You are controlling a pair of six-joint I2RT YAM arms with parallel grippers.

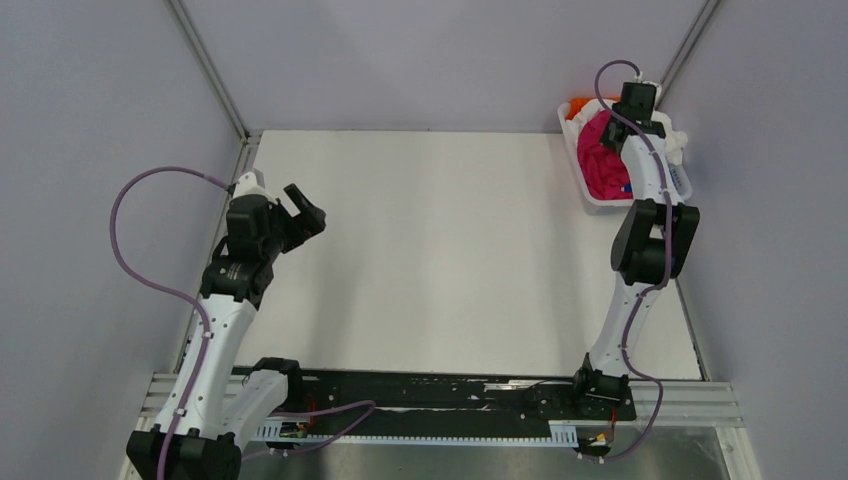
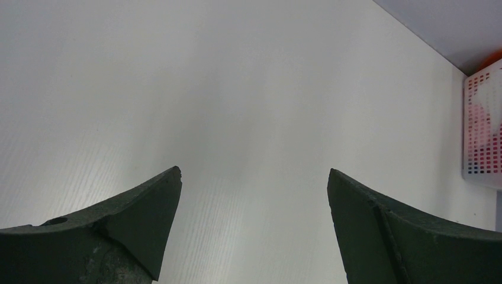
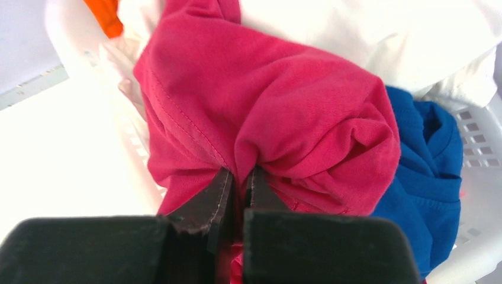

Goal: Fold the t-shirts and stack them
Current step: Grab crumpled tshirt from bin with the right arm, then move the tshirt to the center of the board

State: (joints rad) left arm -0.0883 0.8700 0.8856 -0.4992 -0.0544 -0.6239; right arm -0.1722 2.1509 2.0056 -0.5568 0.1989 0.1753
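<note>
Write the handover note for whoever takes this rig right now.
Right end effector: shut on a fold of the pink shirt, which sits in the basket at the far right corner of the table.
Left end effector: open, holding nothing, above the table's left side.
The blue shirt, white shirt and orange shirt lie crumpled in the same basket.
Done: nothing folded or stacked.
Left: pull out, fold and stack all four.

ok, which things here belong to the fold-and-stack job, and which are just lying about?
Job: magenta shirt, pinched in the right pincer; blue shirt; white shirt; orange shirt.
Other: white basket holding them; table; left pincer, open and empty.
</note>
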